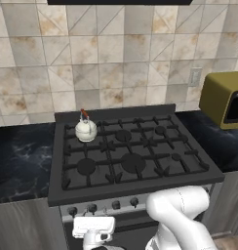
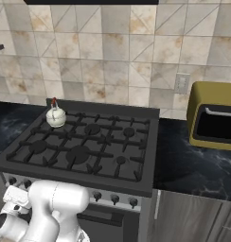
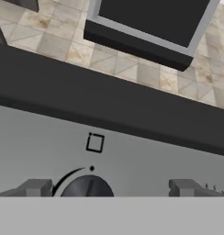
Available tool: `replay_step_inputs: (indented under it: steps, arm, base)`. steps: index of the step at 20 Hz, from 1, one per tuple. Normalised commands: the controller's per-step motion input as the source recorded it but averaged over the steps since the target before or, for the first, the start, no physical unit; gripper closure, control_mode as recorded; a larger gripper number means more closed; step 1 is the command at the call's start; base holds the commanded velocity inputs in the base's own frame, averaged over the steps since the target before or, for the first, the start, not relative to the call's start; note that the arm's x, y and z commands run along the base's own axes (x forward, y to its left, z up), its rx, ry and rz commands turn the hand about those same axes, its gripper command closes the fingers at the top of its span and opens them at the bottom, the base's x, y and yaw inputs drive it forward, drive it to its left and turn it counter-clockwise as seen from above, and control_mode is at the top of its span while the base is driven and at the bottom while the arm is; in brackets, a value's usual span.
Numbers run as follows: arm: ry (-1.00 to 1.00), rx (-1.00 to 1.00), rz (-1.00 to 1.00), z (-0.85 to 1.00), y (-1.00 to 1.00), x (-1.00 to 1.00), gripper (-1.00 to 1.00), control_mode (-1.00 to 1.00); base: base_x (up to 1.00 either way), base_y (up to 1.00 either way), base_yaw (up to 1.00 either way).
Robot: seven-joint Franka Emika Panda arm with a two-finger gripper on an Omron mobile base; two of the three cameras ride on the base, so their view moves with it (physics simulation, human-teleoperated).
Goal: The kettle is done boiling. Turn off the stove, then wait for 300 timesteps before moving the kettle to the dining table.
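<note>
Counter [image 1: 21,161]: black marble, at 9 o'clock from the stove.
Kettle [image 1: 86,130]: sat on the back left burner, at 10 o'clock on the stove.
Stove [image 1: 140,183]: black, six burners, knobs in a row along the grey front.
Gripper [image 3: 111,189]: low at the stove front, at 6 o'clock; fingers [image 3: 38,187] spread wide, holding nothing.
Knob [image 3: 88,187]: dark and round, between the fingers.
Toaster oven [image 1: 223,99]: yellow, at 3 o'clock.
</note>
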Motion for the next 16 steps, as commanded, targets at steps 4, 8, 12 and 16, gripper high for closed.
replay_step_inputs:
  steps: [4,8,12,16]
  arm:
    - [-0.02,0.12,0.02,0.00,-0.02,-0.33,-1.00,-1.00]
    - [0.00,0.16,0.09,0.00,0.00,-0.34,-1.00,-1.00]
    - [0.00,0.18,0.18,-0.06,0.00,-0.33,-1.00,-1.00]
    - [0.00,0.14,0.25,-0.13,0.00,-0.19,-1.00,-1.00]
  base:
    - [0.00,0.00,0.00]
    - [0.00,0.00,0.00]
    - [0.00,0.00,0.00]
    - [0.00,0.00,0.00]
